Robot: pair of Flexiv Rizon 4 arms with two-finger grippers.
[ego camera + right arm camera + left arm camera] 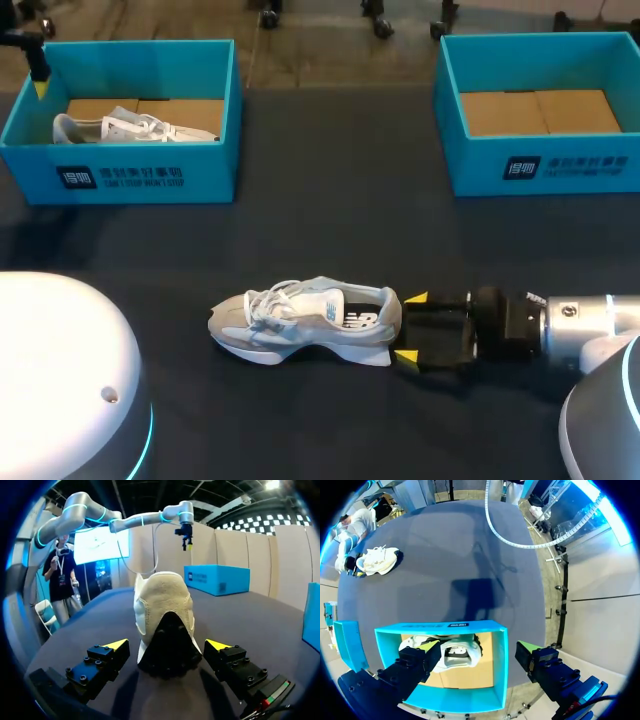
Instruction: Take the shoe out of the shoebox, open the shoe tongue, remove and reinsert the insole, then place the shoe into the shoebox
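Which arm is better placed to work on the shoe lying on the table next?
Right. The right tool, open, sits at the heel of the shoe; the left tool hangs over the far shoebox.

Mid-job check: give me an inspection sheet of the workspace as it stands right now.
surface: dark table, flat, no spills seen.
job's things: shoe upright on the table, heel toward my right arm; left shoebox holds a second shoe; right shoebox holds no shoe.
clutter: nothing seen.
grippers: right gripper open, fingers either side of the heel, not touching it; left gripper open, above the left shoebox.
cables: one pale ribbed hose over the table's edge in the left wrist view.
surroundings: nobody reaching over the table.
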